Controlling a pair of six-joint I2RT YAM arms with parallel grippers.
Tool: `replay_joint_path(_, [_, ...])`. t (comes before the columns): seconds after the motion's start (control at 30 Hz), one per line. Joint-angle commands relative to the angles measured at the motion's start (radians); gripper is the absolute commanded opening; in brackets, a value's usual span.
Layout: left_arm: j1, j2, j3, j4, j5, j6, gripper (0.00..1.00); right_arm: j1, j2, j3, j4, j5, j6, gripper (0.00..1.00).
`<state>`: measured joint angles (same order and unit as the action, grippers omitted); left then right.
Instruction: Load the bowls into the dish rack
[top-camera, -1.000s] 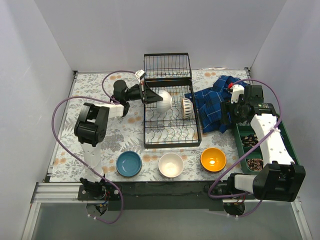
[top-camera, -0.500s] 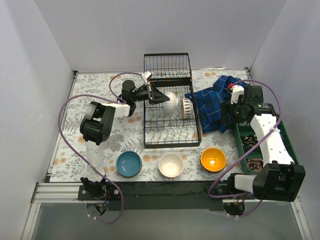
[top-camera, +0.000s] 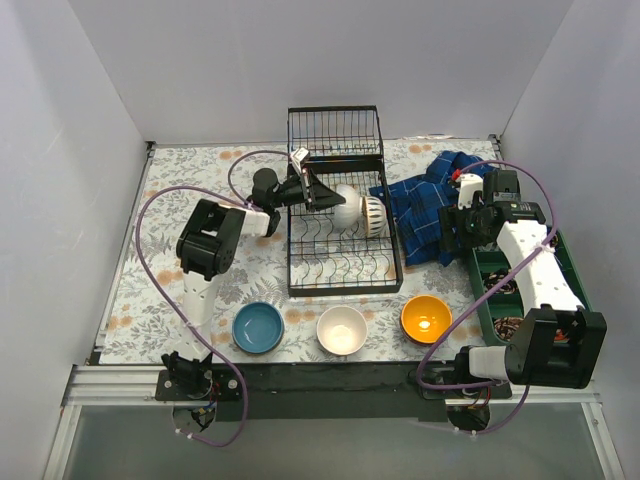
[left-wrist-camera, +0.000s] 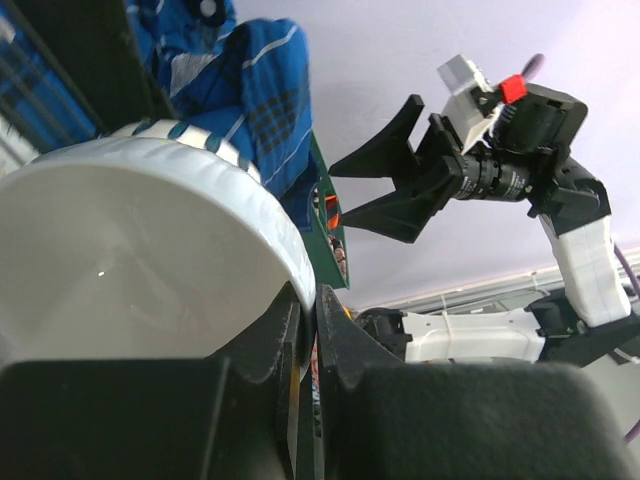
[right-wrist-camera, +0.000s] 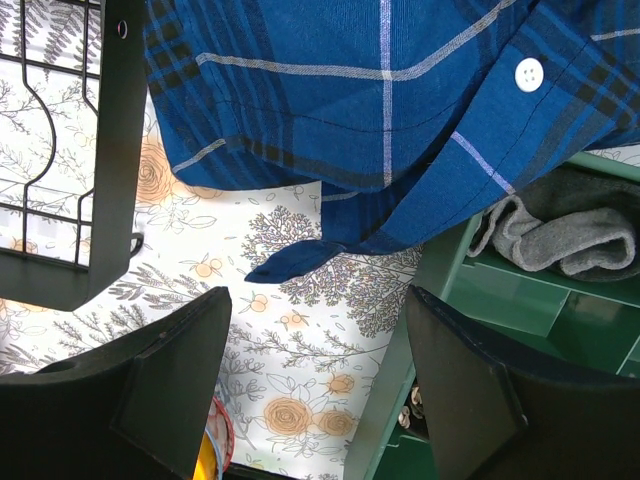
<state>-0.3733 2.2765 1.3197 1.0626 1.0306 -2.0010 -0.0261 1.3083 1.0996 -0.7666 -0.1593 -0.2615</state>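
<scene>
The black wire dish rack (top-camera: 345, 262) stands at the table's middle. My left gripper (top-camera: 326, 196) is shut on the rim of a white bowl (top-camera: 348, 206) and holds it on edge over the rack's tines, against a striped bowl (top-camera: 374, 215) standing there. In the left wrist view the white bowl (left-wrist-camera: 130, 270) fills the left, its rim pinched between the fingertips (left-wrist-camera: 335, 330). A blue bowl (top-camera: 258, 327), a white bowl (top-camera: 341, 330) and an orange bowl (top-camera: 426, 319) sit on the table in front. My right gripper (top-camera: 462, 226) is open and empty (right-wrist-camera: 320, 385).
A blue plaid cloth (top-camera: 425, 205) lies right of the rack, under my right gripper, and shows in the right wrist view (right-wrist-camera: 380, 120). A green compartment tray (top-camera: 497, 292) runs along the right edge, with a grey sock (right-wrist-camera: 570, 240) in it. White walls enclose the table.
My left gripper has carried the white bowl to the right, further into the rack, up against the striped bowl. The right arm has barely shifted.
</scene>
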Motion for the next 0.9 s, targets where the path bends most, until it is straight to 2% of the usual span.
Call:
replay_joint_path(0.0, [-0.015,0.014,0.059,0.157,-0.018,-0.134,0.0,-0.006,0.0,0.031,-0.008,0.006,-0.013,0.79])
replay_joint_path(0.2, [-0.053,0.025,0.076,0.149,-0.03,-0.145,0.0,-0.006,-0.001,0.026,-0.013,0.012,-0.018,0.79])
replay_joint_path(0.53, [-0.061,-0.02,-0.097,0.183,-0.061,-0.14,0.0,-0.006,-0.004,0.009,-0.007,-0.014,-0.013,0.79])
replay_joint_path(0.73, [-0.053,-0.011,-0.083,0.136,-0.052,-0.096,0.0,-0.006,-0.011,0.016,-0.002,-0.022,-0.008,0.79])
replay_joint_path(0.83, [-0.049,-0.02,-0.073,0.054,-0.056,-0.068,0.11,-0.006,-0.018,0.02,-0.003,-0.026,-0.004,0.79])
replay_joint_path(0.87, [-0.049,-0.026,-0.071,0.039,-0.053,-0.055,0.27,-0.006,-0.02,0.022,-0.002,-0.025,-0.002,0.79])
